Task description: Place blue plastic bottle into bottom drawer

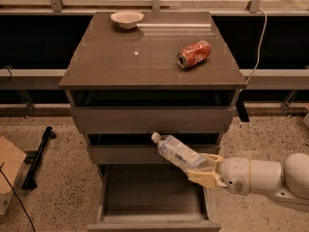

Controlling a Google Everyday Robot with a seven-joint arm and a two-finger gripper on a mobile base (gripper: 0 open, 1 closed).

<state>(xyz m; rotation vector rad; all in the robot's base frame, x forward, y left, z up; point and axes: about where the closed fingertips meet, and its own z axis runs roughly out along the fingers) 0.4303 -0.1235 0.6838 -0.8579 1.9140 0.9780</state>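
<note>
The blue plastic bottle (177, 154) is a clear, pale bluish bottle with a white cap, tilted with the cap up and to the left. My gripper (205, 170) comes in from the right and is shut on the bottle's lower end. It holds the bottle in front of the middle drawer front, above the right part of the bottom drawer (152, 197). The bottom drawer is pulled open, and its wide box interior shows nothing inside.
A crushed red soda can (193, 53) lies on the cabinet top (120, 66) at the right. A white bowl (127, 18) sits at the back. A black bar (37, 156) and a cardboard box (8, 170) lie on the floor at the left.
</note>
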